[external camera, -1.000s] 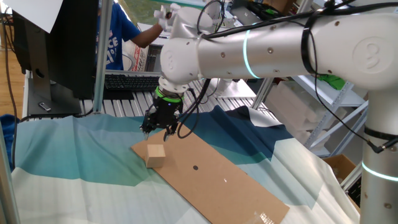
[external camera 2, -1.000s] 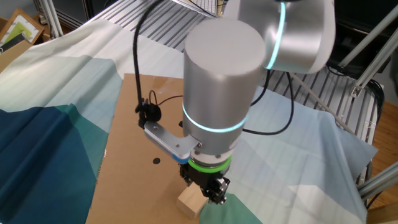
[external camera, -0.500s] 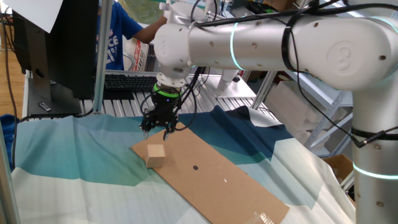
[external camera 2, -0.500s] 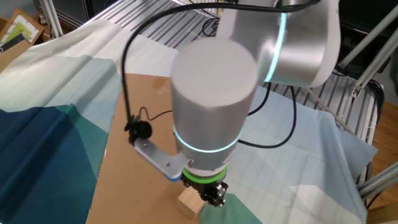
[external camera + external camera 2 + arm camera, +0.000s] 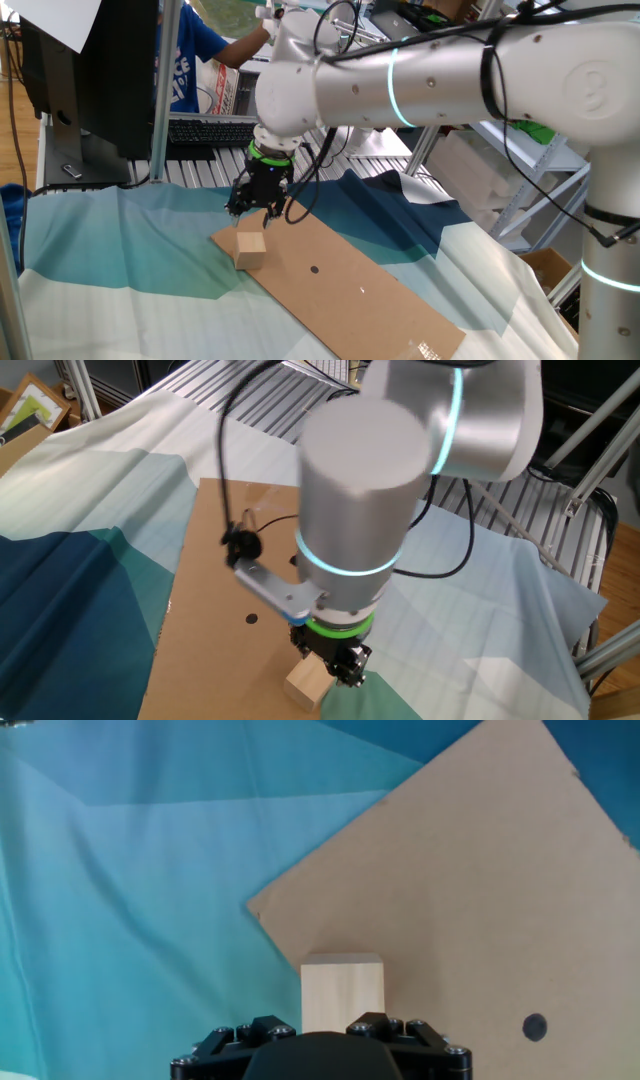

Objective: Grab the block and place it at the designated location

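— Where was the wooden block (image 5: pixel 250 248) at that moment?

— It sat on the brown cardboard sheet (image 5: pixel 370 292), right at the sheet's end corner nearest the keyboard (image 5: pixel 210 130), where the cardboard met the blue-green cloth (image 5: pixel 120 250). The hand view showed it (image 5: pixel 342 992) just inside that corner.

— And the gripper (image 5: pixel 260 207)?

— It hung over the block, pointing down, its tips just above the cube's top and not touching it. In the other fixed view the gripper (image 5: pixel 338 663) stood close over the block (image 5: pixel 308 683).

— Were the fingers clenched on anything?

— No, they stood apart and grasped nothing; the block lay free on the sheet.

— And the dark dot (image 5: pixel 314 269)?

— Farther along the cardboard, near the block but apart from it, uncovered (image 5: pixel 534 1027).
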`<action>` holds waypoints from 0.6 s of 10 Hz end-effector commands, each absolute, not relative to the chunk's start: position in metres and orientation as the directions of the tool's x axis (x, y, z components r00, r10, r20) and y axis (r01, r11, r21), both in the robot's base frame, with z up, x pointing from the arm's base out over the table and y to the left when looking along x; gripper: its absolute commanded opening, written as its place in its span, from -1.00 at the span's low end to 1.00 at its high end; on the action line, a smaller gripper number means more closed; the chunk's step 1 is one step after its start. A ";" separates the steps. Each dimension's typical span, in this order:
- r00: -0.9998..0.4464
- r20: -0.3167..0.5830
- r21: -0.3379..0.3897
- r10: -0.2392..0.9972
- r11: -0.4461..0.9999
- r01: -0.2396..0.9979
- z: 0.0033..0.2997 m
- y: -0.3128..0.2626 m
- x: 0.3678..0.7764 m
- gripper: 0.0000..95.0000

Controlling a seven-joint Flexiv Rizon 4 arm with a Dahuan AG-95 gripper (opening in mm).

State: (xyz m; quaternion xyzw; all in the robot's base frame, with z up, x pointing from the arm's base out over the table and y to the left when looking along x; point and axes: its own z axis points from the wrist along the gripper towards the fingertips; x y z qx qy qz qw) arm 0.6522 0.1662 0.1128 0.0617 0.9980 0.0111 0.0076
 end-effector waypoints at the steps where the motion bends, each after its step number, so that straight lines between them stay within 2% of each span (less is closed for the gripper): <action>1: -0.993 -0.016 0.016 0.114 0.993 0.113 0.111 0.166 0.656 0.20; 6: -0.991 -0.015 -0.007 0.131 0.991 0.131 0.092 0.165 0.664 0.20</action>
